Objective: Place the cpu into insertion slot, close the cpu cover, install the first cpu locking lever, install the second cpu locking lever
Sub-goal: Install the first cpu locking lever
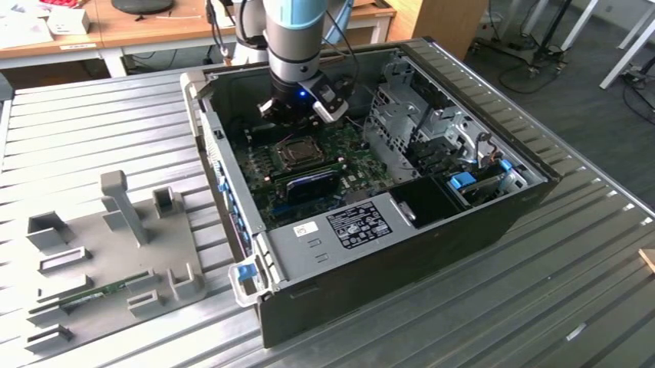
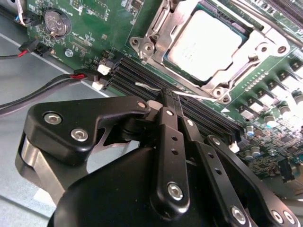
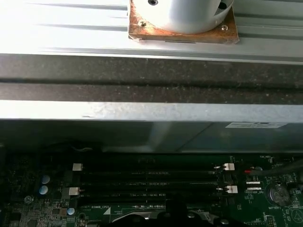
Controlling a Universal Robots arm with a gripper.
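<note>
cpu (image 2: pixel 208 40) flat, face-up in insertion slot (image 2: pixel 142 45)

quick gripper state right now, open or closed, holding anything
Gripper: closed, jaws together by the memory slots, holding nothing that shows.

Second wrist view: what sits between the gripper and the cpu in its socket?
A bank of long black memory slots runs across that stretch in the second wrist view, on the green board between the gripper and the cpu.
</note>
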